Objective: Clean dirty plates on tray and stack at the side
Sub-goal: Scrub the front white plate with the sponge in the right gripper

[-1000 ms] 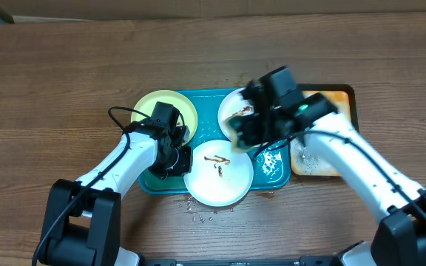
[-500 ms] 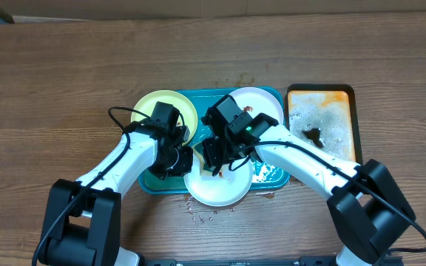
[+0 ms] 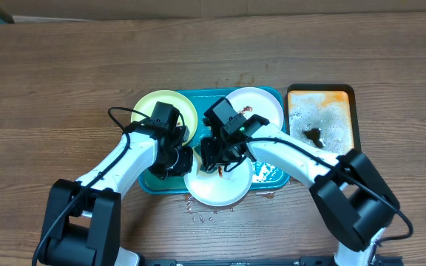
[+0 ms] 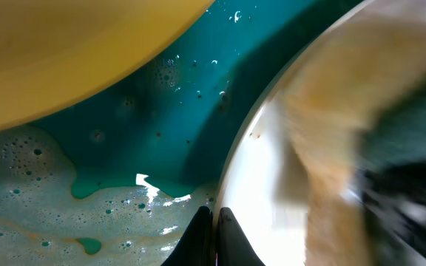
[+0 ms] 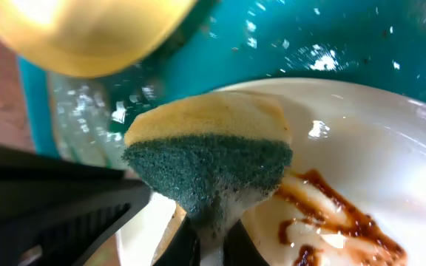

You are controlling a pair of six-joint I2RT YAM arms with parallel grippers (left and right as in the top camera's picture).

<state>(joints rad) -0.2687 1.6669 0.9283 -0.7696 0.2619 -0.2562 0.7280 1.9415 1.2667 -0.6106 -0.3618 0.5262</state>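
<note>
Inspecting near white plate [image 3: 224,188]: sitting at the near side of the tray [image 3: 271,171], overhanging its near rim, carrying brown sauce [image 5: 324,210] at the centre. Finding sponge [image 5: 209,159] pinched tight in the right gripper [image 5: 209,247], green scrub face hanging low over the plate just beside the sauce; unable to tell whether touching. Finding left gripper [image 4: 214,229] closed narrow on the plate's left rim, apparently steadying it.

Judging hazards:
- Risking a slide off the near rim under a hard nearward scrub, given the overhang, soapy footing and only a thin pinch on the rim.
- Risking a knock between the two grippers, working close together over one plate.
- Risking smearing sauce outward rather than lifting it, wiping with the sponge's edge alone.
- Risking more drips [image 3: 198,216] landing on the table [image 3: 65,74].

Recording surroundings: yellow-green plate [image 3: 157,107] lying at the tray's far left corner, far white plate [image 3: 261,103] at its far right. Noting suds [image 4: 43,199] pooling on the tray floor. Noting foamy orange tray [image 3: 322,111] just right of the blue one. Seeing wooden tabletop, only a strip of the room beyond.
</note>
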